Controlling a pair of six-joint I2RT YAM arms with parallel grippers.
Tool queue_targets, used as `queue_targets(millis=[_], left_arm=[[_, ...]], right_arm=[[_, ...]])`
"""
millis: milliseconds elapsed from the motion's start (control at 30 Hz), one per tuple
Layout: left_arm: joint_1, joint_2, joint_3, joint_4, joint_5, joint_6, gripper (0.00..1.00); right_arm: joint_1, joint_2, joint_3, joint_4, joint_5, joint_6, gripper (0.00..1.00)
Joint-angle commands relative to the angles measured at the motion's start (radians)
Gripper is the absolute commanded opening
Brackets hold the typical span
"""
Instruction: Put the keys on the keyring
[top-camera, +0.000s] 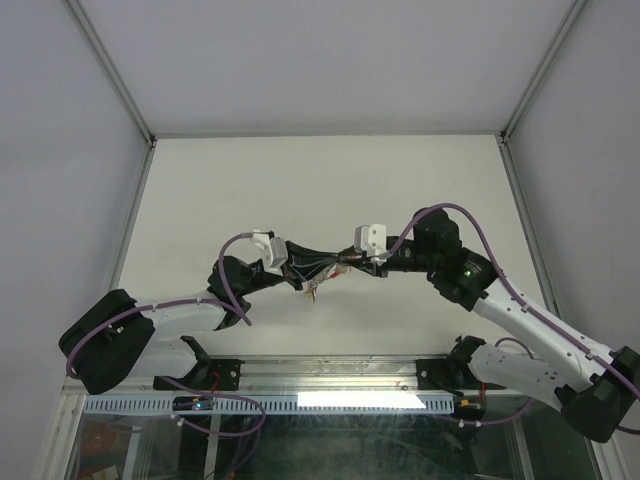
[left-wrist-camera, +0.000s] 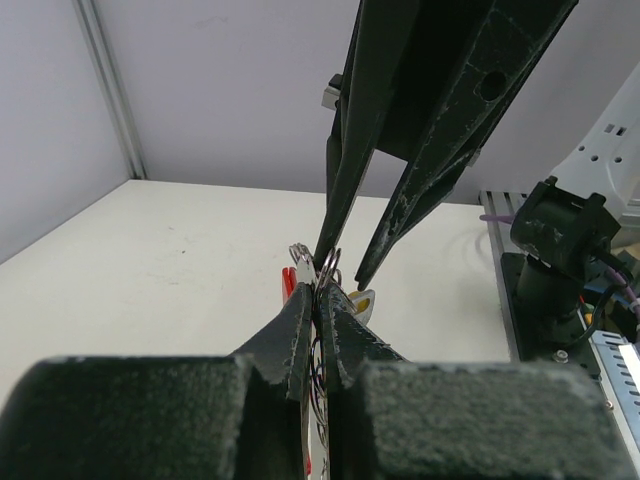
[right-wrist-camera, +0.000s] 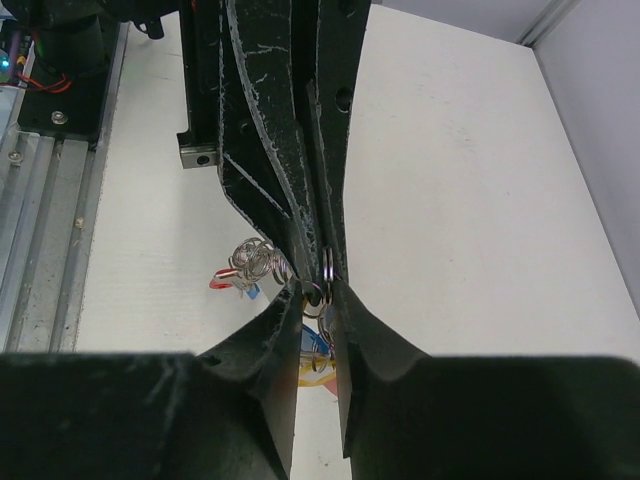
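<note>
The left tool (left-wrist-camera: 318, 300) is pressed together, pinching the bunch of keys (right-wrist-camera: 254, 262), which hangs in the air over the middle of the desk (top-camera: 300, 180) with coloured tags (right-wrist-camera: 315, 365) dangling. Meeting it tip to tip from the right, the right tool (right-wrist-camera: 318, 292) stands narrowly spread around one small ring (right-wrist-camera: 326, 266).
</note>
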Motion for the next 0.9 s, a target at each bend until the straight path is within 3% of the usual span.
queue_targets(millis=[0,267,433,600,733,867], left_arm=[[0.004,0.0,0.038,0.052,0.055,0.007,0.0],[0.004,0.001,0.045,0.038,0.071,0.017,0.0],[0.004,0.003,0.041,0.05,0.078,0.017,0.0],[0.005,-0.001,0.037,0.059,0.078,0.019,0.01],[0.004,-0.019,0.022,0.042,0.031,0.021,0.27],[0.004,-0.065,0.009,-0.02,-0.017,0.049,0.38]], right_arm=[[0.012,0.012,0.06,0.081,-0.004,0.017,0.2],[0.017,0.036,0.077,0.053,-0.012,0.038,0.13],[0.017,0.053,0.109,-0.008,0.05,0.065,0.0],[0.017,0.122,0.21,-0.139,0.131,0.158,0.0],[0.015,0.16,0.277,-0.201,0.201,0.273,0.0],[0.016,0.175,0.306,-0.248,0.28,0.365,0.0]])
